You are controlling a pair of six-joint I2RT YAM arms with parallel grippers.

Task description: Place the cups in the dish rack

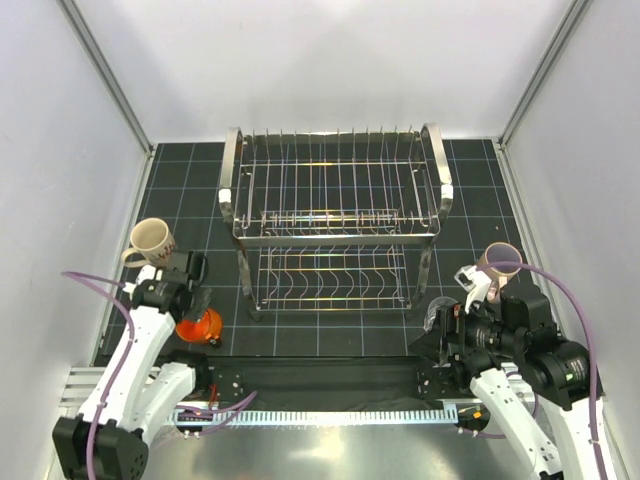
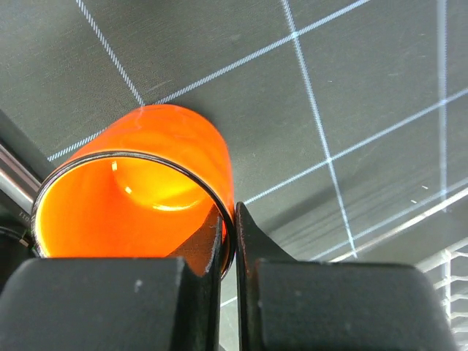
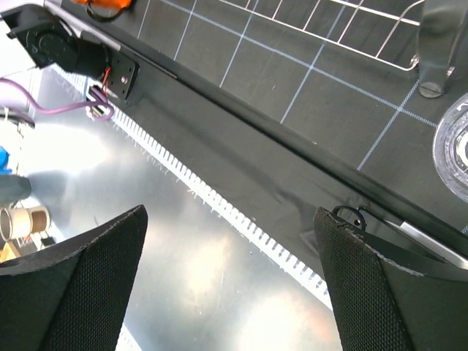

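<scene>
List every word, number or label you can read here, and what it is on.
None readable.
The cream mug bears a dark print, too small and blurred to read.
The orange cup and the rack show no lettering.

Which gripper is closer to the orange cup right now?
Left. The left gripper pinches the rim of the orange cup; the right gripper hangs open far off on the other side.

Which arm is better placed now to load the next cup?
Probably the left. The left gripper is shut on the rim of the small orange cup, so it need only lift. The right gripper hangs open and empty.
</scene>
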